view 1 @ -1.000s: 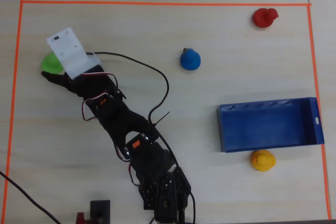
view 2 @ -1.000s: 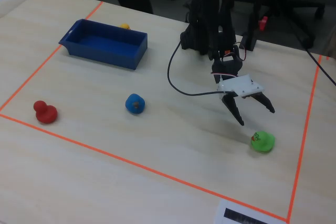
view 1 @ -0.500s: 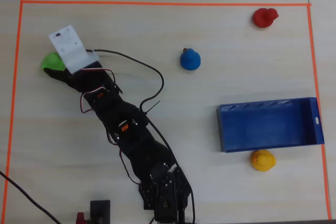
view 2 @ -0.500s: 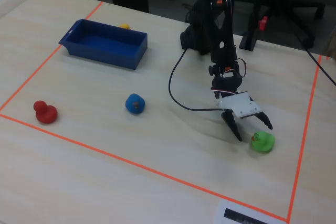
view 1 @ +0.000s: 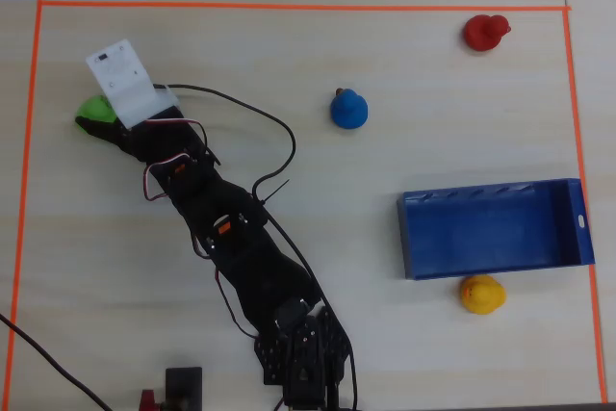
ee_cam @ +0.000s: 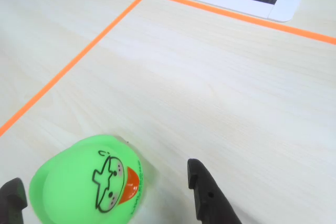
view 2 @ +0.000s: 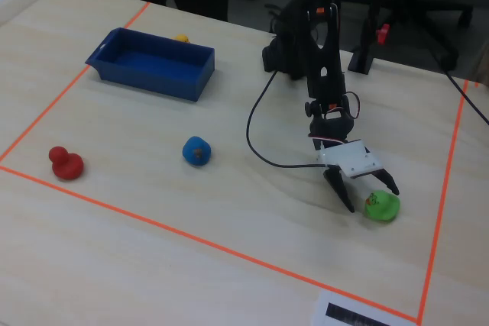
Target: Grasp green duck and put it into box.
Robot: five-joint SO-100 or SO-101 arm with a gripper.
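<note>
Straddling the green duck [view 2: 381,206], the hand [view 2: 370,195] stands open with one black finger on either side at the surface's [view 2: 229,211] near right corner in the fixed view. The wrist view shows the green duck's [ee_cam: 89,185] printed face and orange beak, with clear gaps to both fingers [ee_cam: 210,198]. The overhead view, where the arm covers most of the green duck [view 1: 94,109], places the box [view 1: 493,230] well apart, a yellow duck [view 1: 481,294] just beside its wall.

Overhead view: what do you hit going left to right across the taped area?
green duck → gripper → blue duck → red duck; the box and yellow duck overlap that stretch, so left out.
</note>
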